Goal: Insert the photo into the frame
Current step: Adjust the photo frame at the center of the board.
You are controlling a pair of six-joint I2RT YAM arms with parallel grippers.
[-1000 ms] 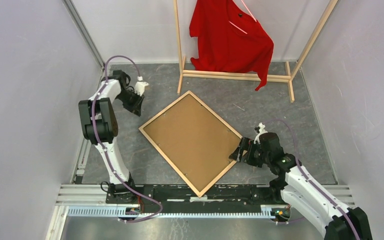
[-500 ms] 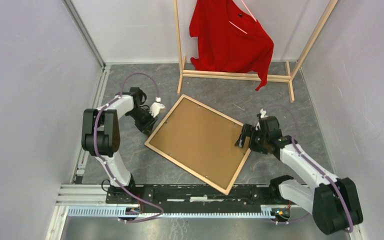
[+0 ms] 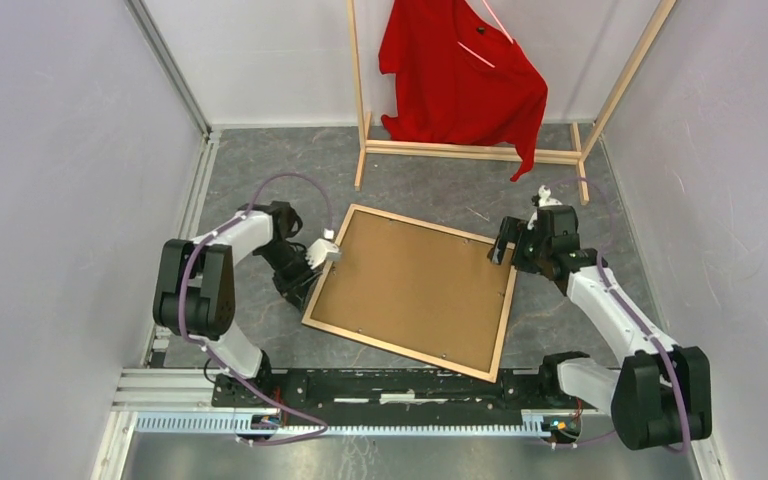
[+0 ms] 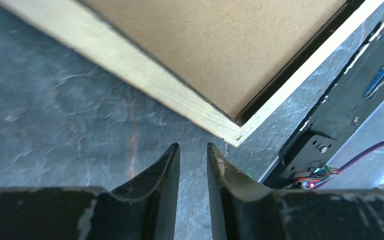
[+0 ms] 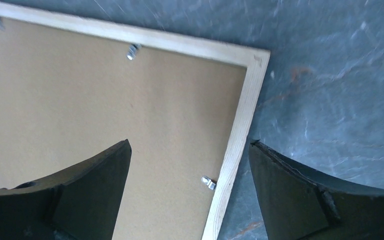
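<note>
The frame (image 3: pixel 400 351) lies back-up in the middle of the table, its light wood rails around a brown backing board (image 3: pixel 415 285). The photo is hidden. My left gripper (image 3: pixel 322 252) is low at the frame's left rail. In the left wrist view its fingers (image 4: pixel 193 146) stand a narrow gap apart with only table between them, just short of a frame corner (image 4: pixel 220 125). My right gripper (image 3: pixel 503 245) hovers at the far right corner, wide open. Its fingers (image 5: pixel 190 142) straddle the right rail (image 5: pixel 240 130) without touching it, near a metal clip (image 5: pixel 208 182).
A wooden clothes rack (image 3: pixel 470 152) with a red shirt (image 3: pixel 460 70) stands at the back. Grey walls close in on left and right. The black mounting rail (image 3: pixel 400 385) runs along the near edge, close to the frame's near right corner.
The frame has turned on the table from a diamond stance to nearly square. My left gripper came toward the near edge and slightly right to its left rail; my right gripper swung toward the far right corner.
</note>
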